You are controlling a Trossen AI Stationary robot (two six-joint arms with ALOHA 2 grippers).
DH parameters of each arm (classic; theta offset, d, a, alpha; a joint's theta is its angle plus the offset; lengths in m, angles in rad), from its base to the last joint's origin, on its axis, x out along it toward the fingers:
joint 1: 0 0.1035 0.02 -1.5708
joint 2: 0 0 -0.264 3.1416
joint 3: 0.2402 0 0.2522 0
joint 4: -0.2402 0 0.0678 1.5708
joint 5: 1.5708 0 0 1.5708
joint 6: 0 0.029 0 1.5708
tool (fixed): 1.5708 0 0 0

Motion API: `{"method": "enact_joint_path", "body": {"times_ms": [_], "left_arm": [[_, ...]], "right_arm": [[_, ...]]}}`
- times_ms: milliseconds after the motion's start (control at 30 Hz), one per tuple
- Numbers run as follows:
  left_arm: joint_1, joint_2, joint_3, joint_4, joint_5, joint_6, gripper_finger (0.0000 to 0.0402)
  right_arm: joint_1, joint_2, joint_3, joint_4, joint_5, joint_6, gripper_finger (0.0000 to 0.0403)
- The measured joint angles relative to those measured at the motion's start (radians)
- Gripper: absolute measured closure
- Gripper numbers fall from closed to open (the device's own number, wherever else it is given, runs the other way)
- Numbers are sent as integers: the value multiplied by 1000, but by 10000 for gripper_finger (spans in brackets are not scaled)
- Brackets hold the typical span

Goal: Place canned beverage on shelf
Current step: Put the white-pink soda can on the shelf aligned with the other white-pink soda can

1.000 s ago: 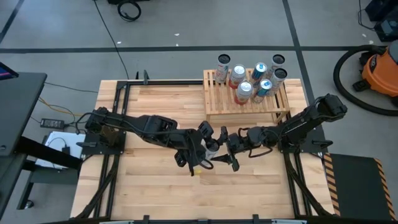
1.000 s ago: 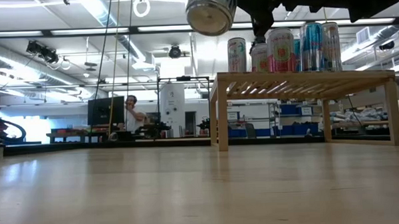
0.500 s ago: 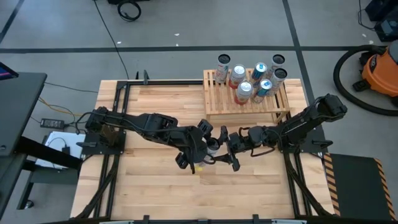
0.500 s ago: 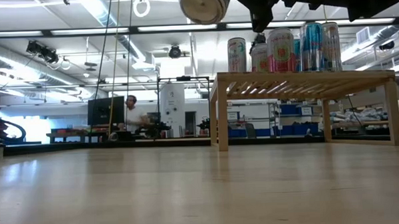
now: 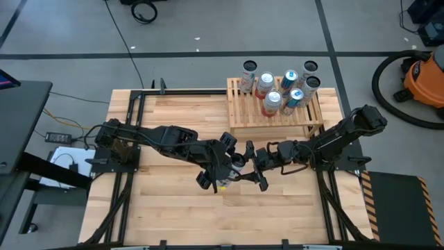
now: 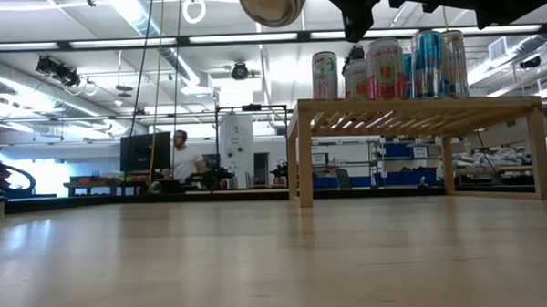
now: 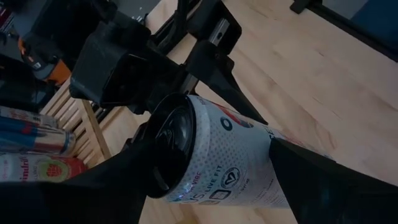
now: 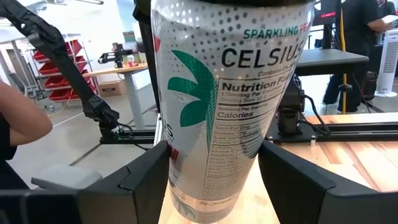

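Can (image 8: pixel 217 106) held aloft between the left gripper (image 5: pixel 223 167) and right gripper (image 5: pixel 255 172), only the right apparently clamped on it, has risen slightly above the table and tipped, suggesting a handover short of the shelf (image 5: pixel 239 114).

Wood table (image 5: pixel 166 208) w/ slatted shelf (image 5: pixel 243 114) at rear, approx six cans (image 5: pixel 272 103) upright.

The robot is 2 matte black jointed arms of blocky segments with thin dark cables looped along them, the left hand (image 5: pixel 223 165) and the right hand (image 5: pixel 258 169) each ending in 2 flat, angular black fingers (image 8: pixel 152 177).
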Motion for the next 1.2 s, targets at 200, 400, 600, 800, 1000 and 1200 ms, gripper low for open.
{"method": "enact_joint_path", "body": {"times_ms": [200,400,600,800,1000,1200], "left_arm": [[0,1,0,-3,1,-7,86],[0,2,-1,-7,2,-25,86],[0,2,-1,-19,2,-53,86],[0,3,-3,-31,2,-66,86],[5,7,-7,-29,5,-81,86],[5,8,-7,-27,6,-93,86]], "right_arm": [[0,0,0,-1,8,0,159],[0,-1,0,-6,11,0,159],[0,-1,0,-8,16,1,159],[0,-2,0,-6,34,0,159],[0,-3,1,2,37,0,159],[0,-3,23,-25,38,0,159]]}}
